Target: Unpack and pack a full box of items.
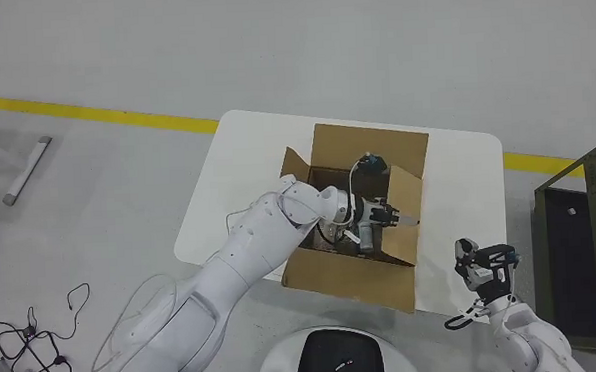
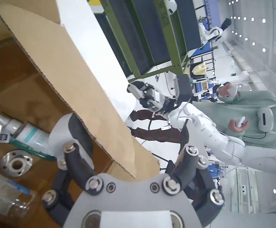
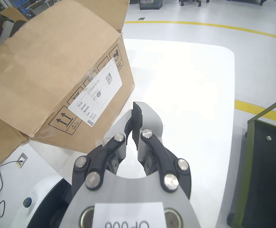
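An open brown cardboard box point(image 1: 354, 274) sits on a white rounded table point(image 1: 457, 169). The left gripper point(image 2: 127, 131) straddles the box's side flap point(image 2: 86, 86), jaws wide, holding nothing. The right gripper point(image 3: 134, 121) rests beside the box, pinched together and empty. Closing the left jaws now would likely snag the flap and drag the box.
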### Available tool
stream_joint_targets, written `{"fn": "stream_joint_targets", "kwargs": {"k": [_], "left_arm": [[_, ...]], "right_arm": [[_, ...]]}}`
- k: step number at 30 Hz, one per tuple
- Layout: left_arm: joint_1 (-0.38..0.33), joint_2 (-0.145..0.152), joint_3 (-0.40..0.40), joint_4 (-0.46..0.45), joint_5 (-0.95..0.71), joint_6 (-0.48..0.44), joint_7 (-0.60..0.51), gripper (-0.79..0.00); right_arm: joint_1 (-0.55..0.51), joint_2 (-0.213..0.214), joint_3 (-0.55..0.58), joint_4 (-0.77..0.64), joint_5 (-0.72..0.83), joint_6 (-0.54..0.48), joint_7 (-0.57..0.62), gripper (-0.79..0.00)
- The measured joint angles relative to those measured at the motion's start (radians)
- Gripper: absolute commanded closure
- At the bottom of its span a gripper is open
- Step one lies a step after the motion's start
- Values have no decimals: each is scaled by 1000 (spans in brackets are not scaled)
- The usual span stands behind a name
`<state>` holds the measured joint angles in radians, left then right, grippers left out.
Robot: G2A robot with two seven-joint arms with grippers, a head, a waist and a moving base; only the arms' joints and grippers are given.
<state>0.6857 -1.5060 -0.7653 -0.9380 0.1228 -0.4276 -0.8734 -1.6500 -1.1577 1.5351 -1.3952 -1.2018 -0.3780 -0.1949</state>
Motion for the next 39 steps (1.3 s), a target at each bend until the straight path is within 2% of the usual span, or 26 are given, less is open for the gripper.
{"fn": "stream_joint_targets", "kwargs": {"k": [5,10,20,22,24,25,28,32,39], "left_arm": [[8,-7,15,-52,-25,8,-18,-785],[-2,-23,51,-80,-15,36,-10,-785],[-63,-82,172,-69,83,29,56,-785],[-71,-95,195,-60,101,30,75,-785],[-80,-109,214,-42,108,29,90,-785],[-85,-114,220,-32,108,28,95,-785],[-98,-127,223,8,93,15,104,-785],[-109,-128,195,64,64,-12,109,-785],[-120,-133,171,93,30,-25,95,-785]], "right_arm": [[21,-1,-23,38,-9,-40,-32,0],[11,-2,-14,38,-4,-12,-49,0],[-131,11,122,-126,49,16,-77,0],[-151,12,136,-147,49,21,-75,-80],[-170,13,147,-167,52,20,-71,-256],[-176,13,151,-174,54,19,-71,-305],[-191,14,162,-186,56,18,-70,-351],[-198,13,166,-199,57,3,-73,-434],[-195,15,134,-217,-5,-51,-68,-413]]}}
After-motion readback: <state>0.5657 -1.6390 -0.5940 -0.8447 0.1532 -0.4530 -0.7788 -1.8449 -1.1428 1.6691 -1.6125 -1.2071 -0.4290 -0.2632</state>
